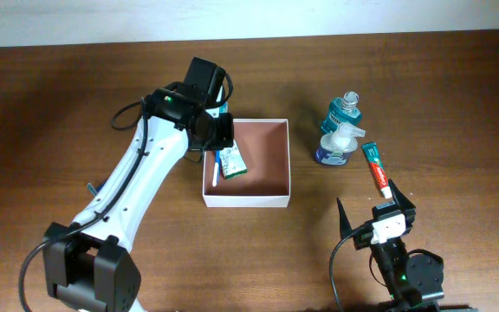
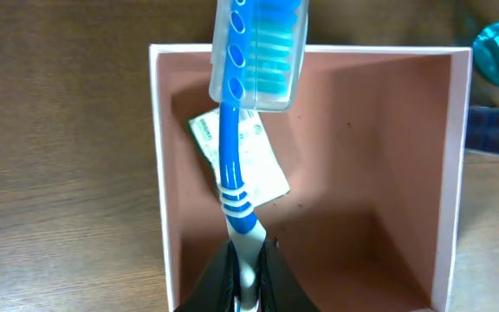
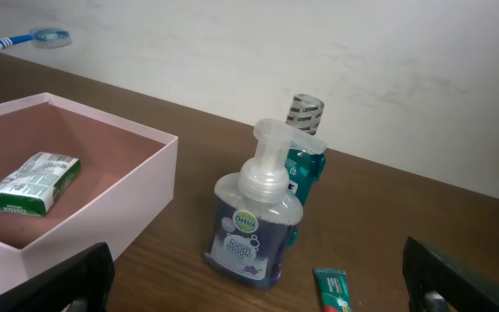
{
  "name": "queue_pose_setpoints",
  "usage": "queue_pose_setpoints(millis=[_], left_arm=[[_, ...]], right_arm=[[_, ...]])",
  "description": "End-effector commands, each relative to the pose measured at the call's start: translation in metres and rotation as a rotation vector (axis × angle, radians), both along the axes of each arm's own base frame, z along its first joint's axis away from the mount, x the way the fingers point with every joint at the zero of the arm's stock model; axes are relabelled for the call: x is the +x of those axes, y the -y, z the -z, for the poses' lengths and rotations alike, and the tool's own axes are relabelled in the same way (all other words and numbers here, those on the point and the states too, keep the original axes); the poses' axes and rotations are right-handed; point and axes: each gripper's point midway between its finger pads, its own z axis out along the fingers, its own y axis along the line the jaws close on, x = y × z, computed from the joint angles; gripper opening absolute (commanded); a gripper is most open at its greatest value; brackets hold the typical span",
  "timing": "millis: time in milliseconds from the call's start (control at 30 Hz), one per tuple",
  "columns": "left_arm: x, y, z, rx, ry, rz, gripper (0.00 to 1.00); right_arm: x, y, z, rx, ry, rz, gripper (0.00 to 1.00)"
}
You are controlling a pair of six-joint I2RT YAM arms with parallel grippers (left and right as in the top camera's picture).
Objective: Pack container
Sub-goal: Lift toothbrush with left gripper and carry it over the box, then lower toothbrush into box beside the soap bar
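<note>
soft, even light here, no hard glare. overhead is sharp, wall (image 1: 249, 17) blown white at 12 o'clock, faint shadow under the left arm (image 1: 137, 182). left wrist: toothbrush (image 2: 230, 173) head at 12 o'clock close and blurred, box (image 2: 157, 173) floor darker at 6 o'clock. right wrist: right fingers (image 3: 59, 282) at 7 and 5 o'clock dark, soft-edged.

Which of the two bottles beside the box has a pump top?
The translucent blue-purple soap bottle; the teal mouthwash bottle behind it has a plain cap.
</note>
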Motion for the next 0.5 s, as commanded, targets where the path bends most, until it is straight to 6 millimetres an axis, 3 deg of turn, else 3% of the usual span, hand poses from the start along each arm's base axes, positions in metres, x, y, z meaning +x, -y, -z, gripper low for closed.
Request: queue_pose_setpoints(millis=[0, 467], left_arm=[[0.004, -0.005, 0.002, 0.03, 0.01, -0.029, 0.02], [0.005, -0.005, 0.036, 0.065, -0.071, -0.027, 0.02]], right_arm=[[0.0, 0.001, 0.001, 0.001, 0.0, 0.004, 0.98], [0.0, 0.001, 0.001, 0.001, 0.0, 0.004, 0.98]])
